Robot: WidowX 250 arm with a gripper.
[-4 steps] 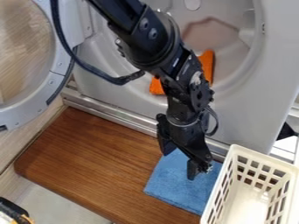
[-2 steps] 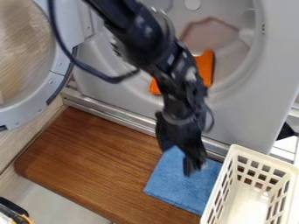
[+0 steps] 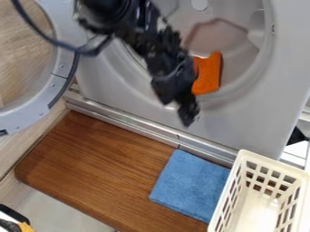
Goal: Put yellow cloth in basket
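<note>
1. The gripper (image 3: pixel 176 112) hangs in front of the round opening of the washing machine (image 3: pixel 248 118), just beside the orange cloth (image 3: pixel 209 77); its jaws look parted with nothing between them, though blur leaves some doubt.
2. No plainly yellow cloth shows; the orange one, lying in the lower part of the opening, is probably the one meant.
3. The step in hand is likely the grasp; line up over a free edge, descend gently and pinch fabric, clear of the rim.
4. Lift well clear before crossing the blue cloth (image 3: pixel 191 186) to the white basket (image 3: pixel 273 163); release inside its walls.
</note>
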